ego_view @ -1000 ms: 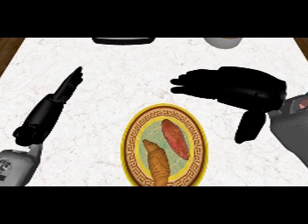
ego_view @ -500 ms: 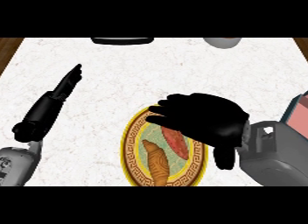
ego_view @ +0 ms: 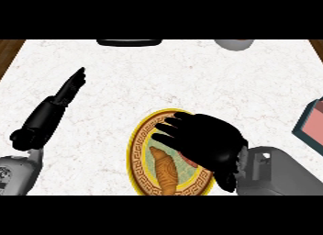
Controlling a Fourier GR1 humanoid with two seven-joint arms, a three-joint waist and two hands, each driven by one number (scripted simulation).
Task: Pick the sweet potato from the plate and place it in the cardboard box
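Observation:
A round plate (ego_view: 138, 146) with a yellow patterned rim lies on the white marble counter, low in the middle. My right hand (ego_view: 203, 142) hovers over its right half, fingers spread and fairly straight, pointing left. It hides nearly all of the reddish sweet potato (ego_view: 190, 162); only a small sliver shows beneath the palm. I cannot tell whether the hand touches it. The cardboard box (ego_view: 319, 125), pinkish inside with a dark teal edge, is cut off by the right edge. My left hand (ego_view: 64, 93) rests open on the left, fingers straight and pointing up.
An orange-brown pastry-like item (ego_view: 166, 170) lies on the plate's left half, next to my right hand's fingers. A dark flat object (ego_view: 127, 42) and a grey rounded vessel (ego_view: 233, 44) sit at the counter's far edge. Wooden floor shows past the counter's corners.
My right hand has swept from the upper right down and left over the plate, covering the sweet potato that showed before. The left hand has stayed put.

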